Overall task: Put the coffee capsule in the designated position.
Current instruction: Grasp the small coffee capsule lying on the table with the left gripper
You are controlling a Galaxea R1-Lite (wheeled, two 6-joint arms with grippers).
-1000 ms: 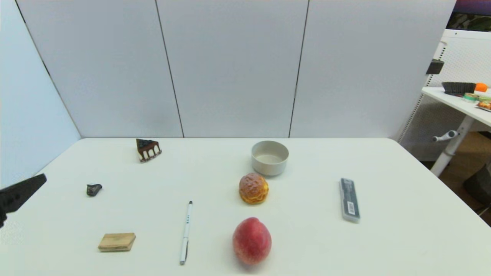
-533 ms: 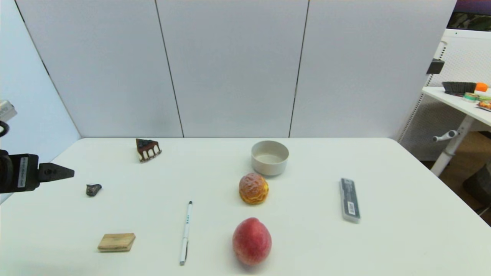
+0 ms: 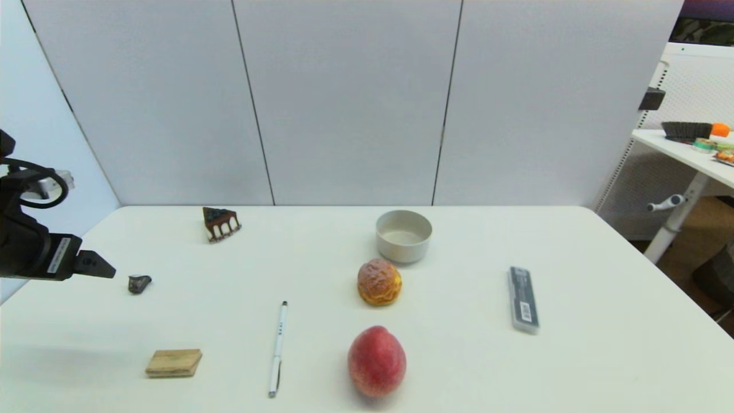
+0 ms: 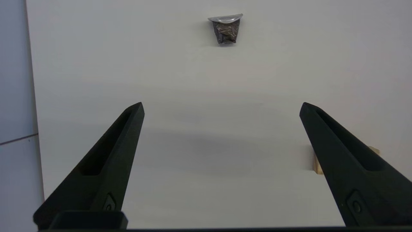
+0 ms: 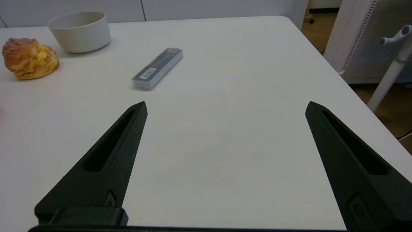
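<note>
Tiny dark grey-brown crinkled foil coffee capsule (image 3: 139, 283) is seen lying on its side on the white table (image 3: 459, 355), just ahead of the left gripper (image 4: 221, 108) | black tapered fingers (image 4: 109, 161) are spread wide, nothing held | right gripper (image 5: 226, 107) is likewise spread wide, well apart from the capsule.

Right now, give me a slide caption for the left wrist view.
Open left claw faces the coffee capsule lying ahead on the white table, not yet reached.

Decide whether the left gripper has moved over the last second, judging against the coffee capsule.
Yes. The left gripper, fingers open, has lowered from the table's left edge and swung in toward the coffee capsule, which has stayed put; its tip now sits just left of it.
</note>
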